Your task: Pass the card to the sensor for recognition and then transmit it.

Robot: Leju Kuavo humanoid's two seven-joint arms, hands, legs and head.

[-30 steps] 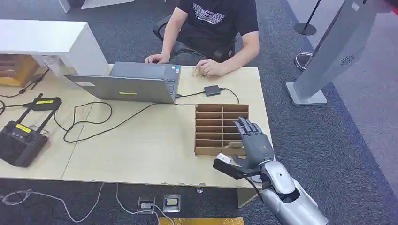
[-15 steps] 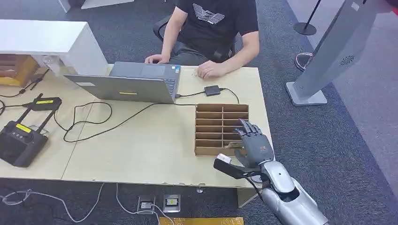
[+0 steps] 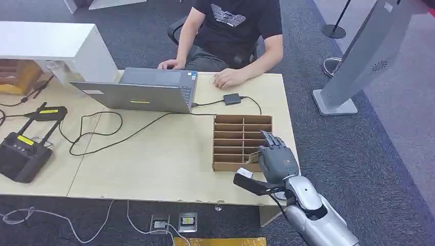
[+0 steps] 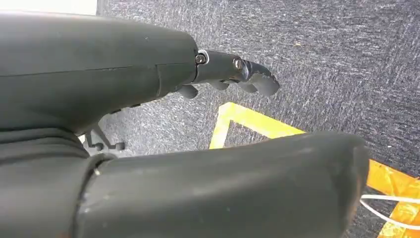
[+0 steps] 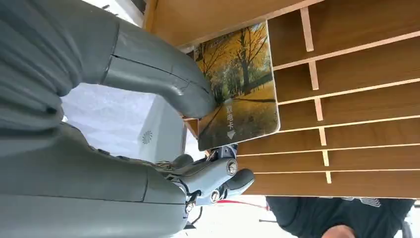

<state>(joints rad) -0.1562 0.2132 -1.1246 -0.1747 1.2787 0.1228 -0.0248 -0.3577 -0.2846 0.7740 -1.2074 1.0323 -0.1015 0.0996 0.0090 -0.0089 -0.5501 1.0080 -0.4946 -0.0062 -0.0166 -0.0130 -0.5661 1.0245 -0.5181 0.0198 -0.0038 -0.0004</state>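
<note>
Right hand (image 3: 275, 160) pinches autumn-tree photo card (image 5: 238, 89) over slotted wooden tray (image 3: 231, 134) at worktop's right edge; card's long axis points away from thumb, toward black sensor box (image 3: 232, 99) at far edge. Left hand (image 4: 233, 74) holds nothing, fingers extended.

You've got 1 card (image 5: 238, 89), autumn-tree print, w/ the right hand (image 3: 276, 160) at it. 1 wooden slotted tray (image 3: 230, 141), 2 columns of slots. 1 laptop (image 3: 139, 92), open. 1 small black box (image 3: 232, 99) on a cable beside it. 2 black controller-type units at the table's left: the big one (image 3: 19, 154) w/ antennas and a flatter one (image 3: 48, 113), each w/ a yellow label. 1 person (image 3: 231, 31) seated across from you, 2 hands on the tabletop. 1 grey kiosk stand (image 3: 359, 61) on the carpet. 1 table (image 3: 154, 154). 2 robot hands total, the left hand (image 4: 233, 74) hanging over carpet.
</note>
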